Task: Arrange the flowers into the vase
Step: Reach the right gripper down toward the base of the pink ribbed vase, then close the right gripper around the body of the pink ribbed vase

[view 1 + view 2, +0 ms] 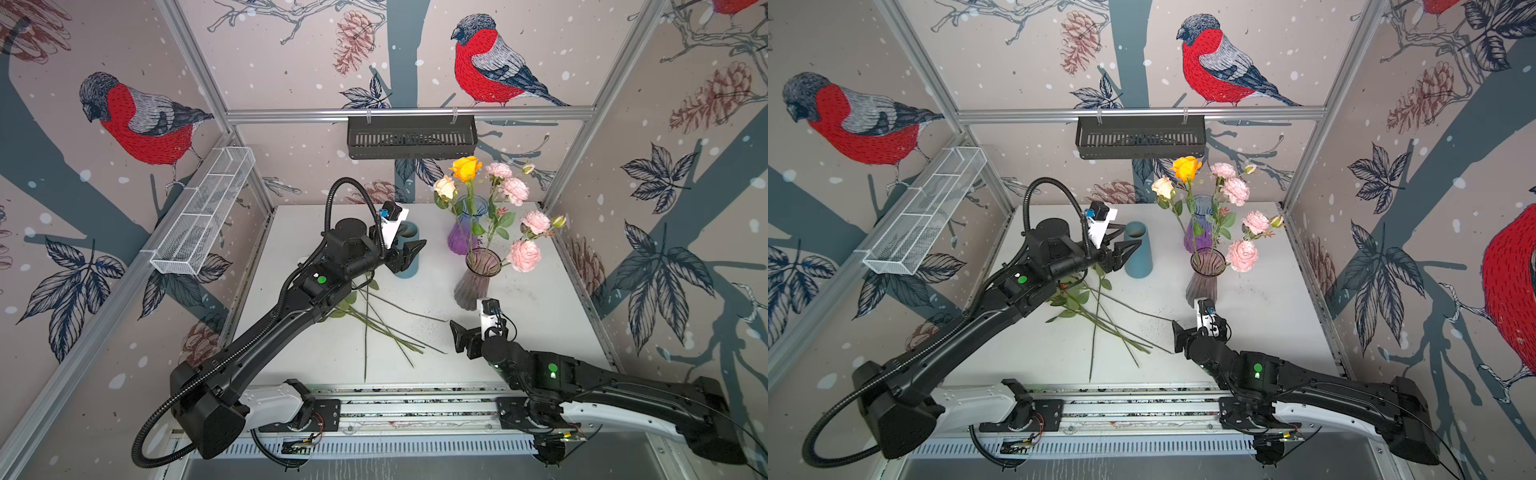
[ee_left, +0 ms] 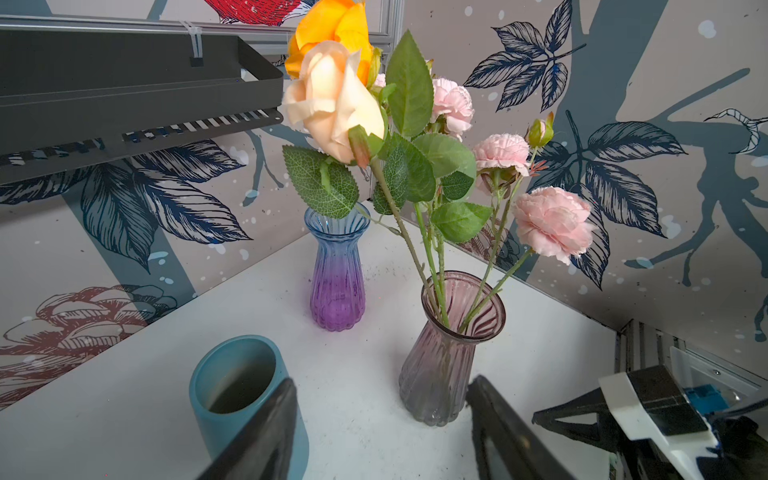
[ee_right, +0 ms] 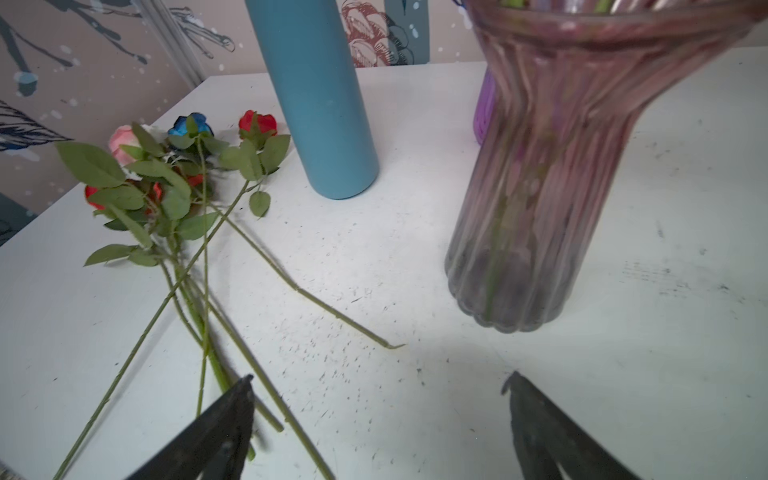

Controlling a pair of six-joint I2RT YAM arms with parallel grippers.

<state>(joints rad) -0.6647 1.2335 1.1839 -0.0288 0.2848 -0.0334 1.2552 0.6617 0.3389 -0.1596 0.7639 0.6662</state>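
A ribbed pink-grey glass vase (image 1: 477, 282) (image 2: 446, 357) (image 3: 536, 216) stands right of the table's middle. It holds an orange rose (image 1: 465, 168), a cream rose (image 1: 445, 188) and pink sprays (image 1: 524, 254). Several loose flowers (image 1: 386, 328) (image 3: 183, 183) lie on the table, their heads partly under my left arm in both top views. My left gripper (image 1: 410, 252) (image 2: 384, 386) hovers open and empty by a teal vase. My right gripper (image 1: 457, 337) (image 3: 382, 376) is open and empty, low over the table between the stem ends and the vase.
A teal cylinder vase (image 1: 1139, 257) stands beside my left gripper. A blue-to-purple glass vase (image 1: 467, 235) stands behind the pink-grey one. A black basket (image 1: 411, 137) hangs on the back rail and a white wire basket (image 1: 203, 212) on the left rail.
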